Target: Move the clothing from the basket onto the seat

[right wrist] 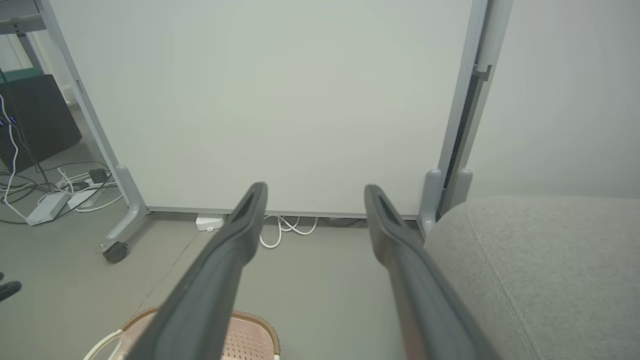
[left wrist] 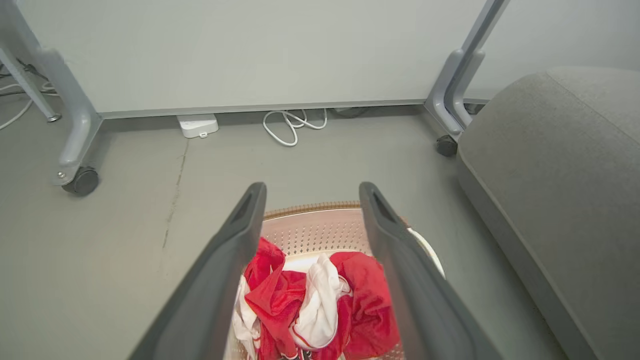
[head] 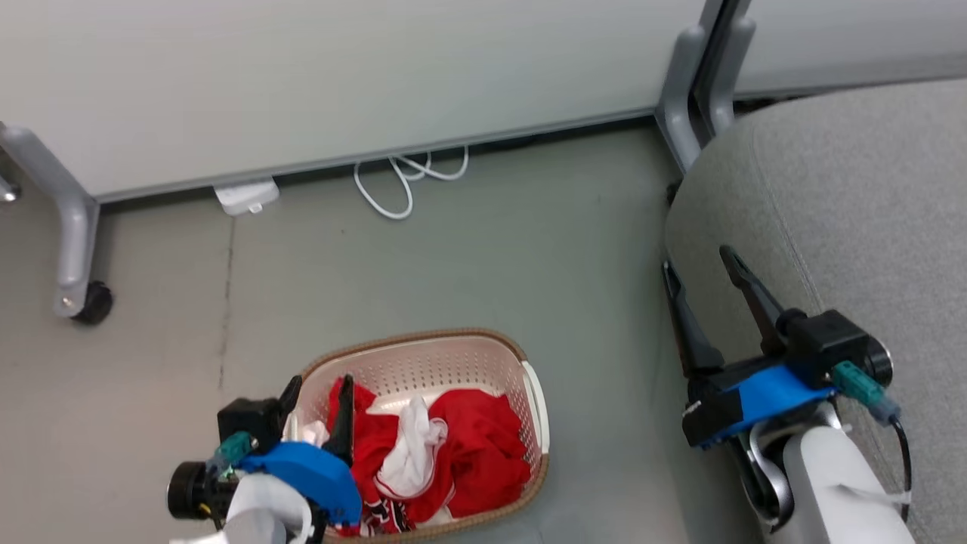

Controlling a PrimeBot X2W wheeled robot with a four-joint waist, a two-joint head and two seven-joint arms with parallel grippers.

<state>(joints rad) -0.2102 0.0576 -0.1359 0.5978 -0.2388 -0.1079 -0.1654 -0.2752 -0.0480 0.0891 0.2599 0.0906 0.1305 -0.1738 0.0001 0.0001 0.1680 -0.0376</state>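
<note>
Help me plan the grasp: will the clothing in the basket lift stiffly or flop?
The clothing lies crumpled in soft folds, so it will probably flop and trail. Its red and white parts look tangled, so one pinch may lift several.

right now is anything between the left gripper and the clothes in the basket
Nothing visible does. The left gripper is open right over the clothing, which lies uncovered in the open-topped basket. Only the rim is close, beside one finger.
</note>
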